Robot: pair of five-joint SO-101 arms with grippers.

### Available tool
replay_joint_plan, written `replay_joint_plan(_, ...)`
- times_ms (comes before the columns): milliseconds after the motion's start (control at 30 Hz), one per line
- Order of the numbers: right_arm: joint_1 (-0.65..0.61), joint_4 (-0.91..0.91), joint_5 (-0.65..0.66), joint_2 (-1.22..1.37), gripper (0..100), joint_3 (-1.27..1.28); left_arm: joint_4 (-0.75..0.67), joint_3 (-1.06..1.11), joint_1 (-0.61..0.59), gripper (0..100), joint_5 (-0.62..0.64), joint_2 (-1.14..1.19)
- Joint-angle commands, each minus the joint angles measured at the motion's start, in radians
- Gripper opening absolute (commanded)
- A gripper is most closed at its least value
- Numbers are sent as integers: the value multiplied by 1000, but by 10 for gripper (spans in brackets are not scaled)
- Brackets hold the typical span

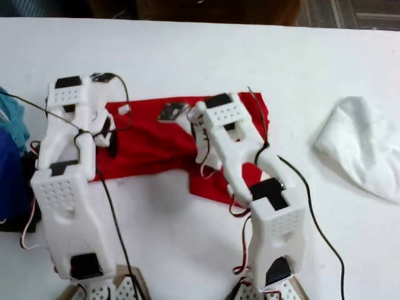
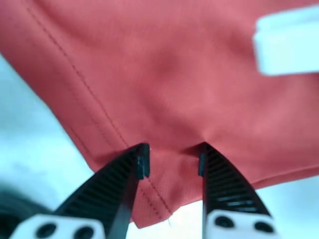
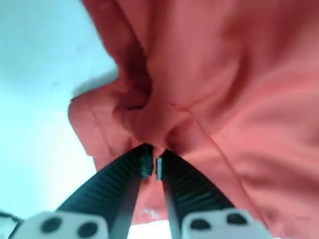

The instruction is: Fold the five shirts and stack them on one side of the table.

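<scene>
A red shirt [image 1: 150, 140] lies crumpled across the middle of the white table [image 1: 187, 50], under both arms. In the left wrist view my left gripper [image 2: 172, 159] is open, its two black fingertips [image 2: 142, 160] resting on the red shirt [image 2: 164, 79] close to a stitched hem and corner. My right gripper [image 3: 151, 167] is shut on a bunched fold of the red shirt [image 3: 224, 74], pinched between its tips near a seam. From above, the left gripper [image 1: 107, 132] sits at the shirt's left edge, and the right gripper [image 1: 199, 134] sits over its middle.
A crumpled white shirt [image 1: 362, 147] lies at the right. Blue cloth [image 1: 9, 165] and teal cloth [image 1: 9, 115] are piled at the left edge. Cables trail from both arms. Bare table lies beyond the red shirt and between the arm bases.
</scene>
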Motion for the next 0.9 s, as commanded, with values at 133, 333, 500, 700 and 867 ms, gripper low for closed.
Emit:
replay_joint_plan(133, 7, 104, 0, -5, 156, -92, 3, -4, -17, 181, -9, -12)
replay_joint_plan(333, 5, 102, -2, 2, 133, -77, 5, -4, -17, 181, -9, -14)
replay_joint_plan(500, -10, 102, -3, 2, 134, -12, 5, -4, -17, 181, -9, -17)
replay_joint_plan(700, -94, 93, -8, 2, 134, 80, 5, -4, -17, 181, -9, -18)
replay_joint_plan(867, -105, -21, -8, 2, 134, 166, 5, -4, -17, 181, -9, -20)
